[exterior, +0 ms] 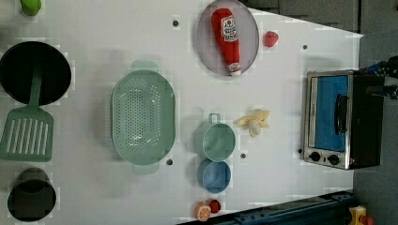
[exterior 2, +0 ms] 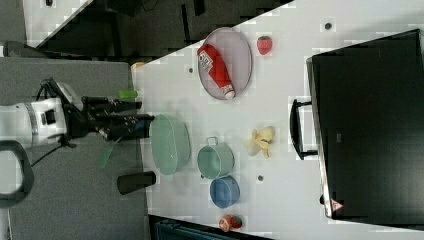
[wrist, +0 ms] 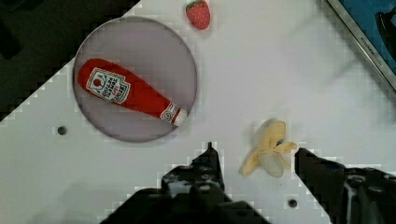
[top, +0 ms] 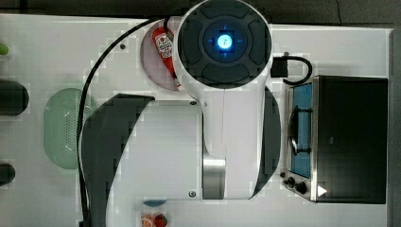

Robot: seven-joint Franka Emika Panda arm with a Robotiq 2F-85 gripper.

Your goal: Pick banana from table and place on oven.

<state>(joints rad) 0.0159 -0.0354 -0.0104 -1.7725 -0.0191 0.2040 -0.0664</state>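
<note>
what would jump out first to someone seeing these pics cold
Probably the red ketchup bottle lying on a round grey plate, with a red strawberry beside it on the white table. Next, the peeled banana lying on the table between the small green pot and the oven in the left view. In the wrist view the open gripper hangs above that banana.

- In the top view the arm (top: pixel 222 94) covers the table's (top: pixel 42 52) middle, hiding the banana.
- The oven (wrist: pixel 369 32) (a corner of its door) is cut off in the wrist view.
</note>
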